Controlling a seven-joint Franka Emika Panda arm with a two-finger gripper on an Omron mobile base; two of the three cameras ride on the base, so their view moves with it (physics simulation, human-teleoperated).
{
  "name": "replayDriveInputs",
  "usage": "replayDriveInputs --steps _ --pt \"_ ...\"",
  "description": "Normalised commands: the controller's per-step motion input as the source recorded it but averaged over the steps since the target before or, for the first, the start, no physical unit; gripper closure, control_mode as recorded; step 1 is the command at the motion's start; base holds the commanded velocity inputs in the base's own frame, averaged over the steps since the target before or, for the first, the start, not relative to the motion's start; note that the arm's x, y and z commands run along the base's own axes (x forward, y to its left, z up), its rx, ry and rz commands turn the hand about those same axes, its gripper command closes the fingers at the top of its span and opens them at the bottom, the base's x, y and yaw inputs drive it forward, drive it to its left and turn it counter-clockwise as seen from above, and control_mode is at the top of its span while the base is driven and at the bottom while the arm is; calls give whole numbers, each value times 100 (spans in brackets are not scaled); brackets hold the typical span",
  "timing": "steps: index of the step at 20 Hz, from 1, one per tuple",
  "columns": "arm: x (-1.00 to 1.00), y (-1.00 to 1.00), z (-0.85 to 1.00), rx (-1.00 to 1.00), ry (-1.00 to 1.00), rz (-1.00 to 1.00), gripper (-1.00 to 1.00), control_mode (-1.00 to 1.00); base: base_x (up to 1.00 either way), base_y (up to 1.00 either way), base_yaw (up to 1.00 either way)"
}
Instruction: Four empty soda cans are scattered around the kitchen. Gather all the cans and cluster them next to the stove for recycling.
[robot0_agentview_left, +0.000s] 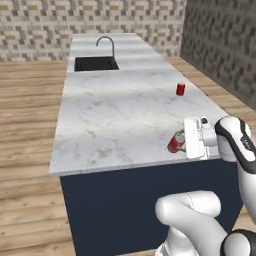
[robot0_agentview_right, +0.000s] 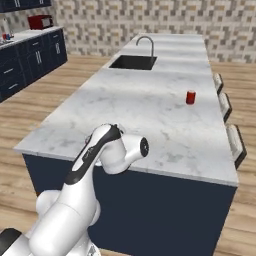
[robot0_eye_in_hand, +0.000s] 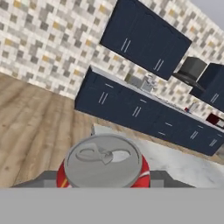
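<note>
A: What is the end effector (robot0_agentview_left: 181, 144) doing?

B: It is gripping a red soda can (robot0_agentview_left: 176, 142), with its jaws clamped on the can's sides. In the left base view the can is tilting over at the near right edge of the marble desk (robot0_agentview_left: 115, 120), right against the white hand. In the hand view the held can (robot0_eye_in_hand: 104, 162) is sitting between the finger tips with its silver top and pull tab facing the camera.

A: Is another can showing anywhere?

B: Yes. A second red can (robot0_agentview_left: 180, 89) is standing upright on the desk, well beyond the end effector toward the far end. The right base view is showing that same can (robot0_agentview_right: 190, 97) near the desk's right edge.

A: What else is lying beyond the end effector?

B: A black sink (robot0_agentview_left: 96, 63) with a curved faucet (robot0_agentview_left: 107, 46) is sitting at the far end of the desk, past the second can and off to its left. In the hand view, straight ahead of the end effector and well apart from it, navy cabinets (robot0_eye_in_hand: 144, 41) are hanging over a long counter (robot0_eye_in_hand: 144, 94) against a mosaic tile wall, with a dark range hood (robot0_eye_in_hand: 190, 70) beside them.

A: And the stove?

B: I cannot tell; the counter under the hood is too small to make out any burners
</note>
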Motion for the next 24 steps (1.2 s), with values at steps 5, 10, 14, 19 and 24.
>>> replayDriveInputs --steps 5,10,14,19,24 --pt "0 0 0 0 0 0 100 100 1 100 -2" --pt "0 0 0 0 0 0 100 100 1 100 -2" --pt "0 0 0 0 0 0 100 100 1 100 -2" --pt "0 0 0 0 0 0 100 100 0 100 -2" --pt "0 0 0 0 0 0 100 100 0 100 -2"
